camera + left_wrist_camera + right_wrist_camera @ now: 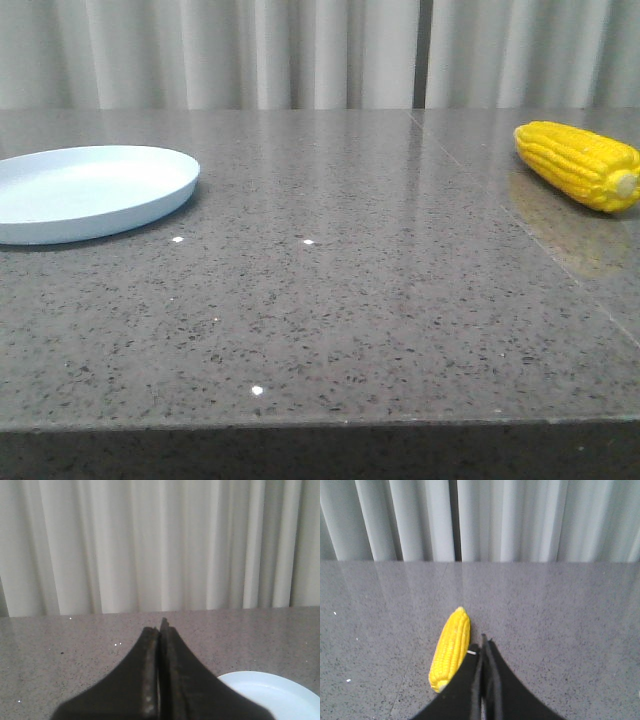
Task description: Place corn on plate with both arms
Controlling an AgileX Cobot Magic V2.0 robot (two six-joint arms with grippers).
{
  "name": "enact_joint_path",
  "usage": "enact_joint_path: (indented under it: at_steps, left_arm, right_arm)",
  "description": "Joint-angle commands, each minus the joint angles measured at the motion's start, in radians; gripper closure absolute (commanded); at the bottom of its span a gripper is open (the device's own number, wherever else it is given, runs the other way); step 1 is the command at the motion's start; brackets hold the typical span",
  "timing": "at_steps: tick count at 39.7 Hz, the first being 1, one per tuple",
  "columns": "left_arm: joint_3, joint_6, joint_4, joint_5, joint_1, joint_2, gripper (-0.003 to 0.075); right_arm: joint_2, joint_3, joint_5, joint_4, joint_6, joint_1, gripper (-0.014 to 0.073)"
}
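Note:
The bright yellow corn (pixel 580 163) lies on the grey stone table at the far right, its pale stub end toward the front. The pale blue plate (pixel 90 190) sits at the far left, with nothing on it. Neither gripper shows in the front view. In the right wrist view, my right gripper (pixel 483 644) is shut and holds nothing; it hangs above the table with the corn (pixel 451 647) just beside its fingers. In the left wrist view, my left gripper (pixel 160 626) is shut and holds nothing, with an edge of the plate (pixel 280 692) beside it.
Pale pleated curtains (pixel 320 50) hang behind the table's far edge. A seam (pixel 520 215) in the stone top runs from the back toward the front right, to the left of the corn. The table's front edge (pixel 320 425) runs across the bottom of the front view.

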Motion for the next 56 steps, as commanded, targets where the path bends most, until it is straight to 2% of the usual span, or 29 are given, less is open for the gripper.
enact_joint_path:
  at_steps: [1,4,7,9,10,14,17,27,33,42,49,56]
  left_arm:
    - [-0.041,-0.003,0.003,-0.080,0.003,0.053,0.0740]
    - [-0.041,-0.003,0.003,-0.078,0.003,0.056,0.0721]
    - [-0.041,-0.003,0.003,-0.078,0.003,0.057,0.0618]
    - [-0.041,-0.003,-0.001,-0.078,0.003,0.057,0.0505]
    - [-0.041,-0.003,-0.007,-0.078,0.003,0.057,0.0408]
    - [-0.041,-0.003,-0.012,-0.078,0.003,0.057,0.0146]
    - [-0.041,-0.003,-0.012,-0.078,0.003,0.057,0.0067]
    - [-0.043,-0.003,-0.025,-0.088,0.003,0.078,0.0062]
    - [-0.105,-0.003,-0.026,-0.045,-0.014,0.201,0.0062]
    - [-0.320,-0.003,-0.026,0.242,-0.084,0.491,0.0062]
    - [-0.482,-0.003,-0.039,0.465,-0.091,0.732,0.0062]
    - [-0.578,-0.003,-0.072,0.533,-0.093,0.943,0.0062]
  right_arm:
    - [0.062,-0.048,-0.074,0.007,-0.012,-0.005,0.0648]
    - [0.068,-0.048,-0.076,0.007,-0.012,-0.005,0.0590]
    - [0.068,-0.048,-0.076,0.007,-0.012,-0.005,0.0473]
    - [0.068,-0.048,-0.075,0.007,-0.012,-0.005,0.0356]
    - [0.068,-0.048,-0.075,0.007,-0.012,-0.005,0.0260]
    - [0.068,-0.048,-0.075,0.007,-0.012,-0.005,0.0016]
    - [0.068,-0.048,-0.075,0.007,-0.012,-0.005,-0.0071]
    - [0.068,-0.048,-0.075,0.007,-0.012,-0.005,-0.0059]
    - [0.068,-0.048,-0.075,0.007,-0.012,-0.005,-0.0059]
    - [0.068,-0.048,-0.075,0.007,-0.012,-0.005,-0.0059]
    - [0.068,-0.048,-0.075,0.007,-0.012,-0.005,-0.0059]
    - [0.068,-0.048,-0.075,0.007,-0.012,-0.005,-0.0059]
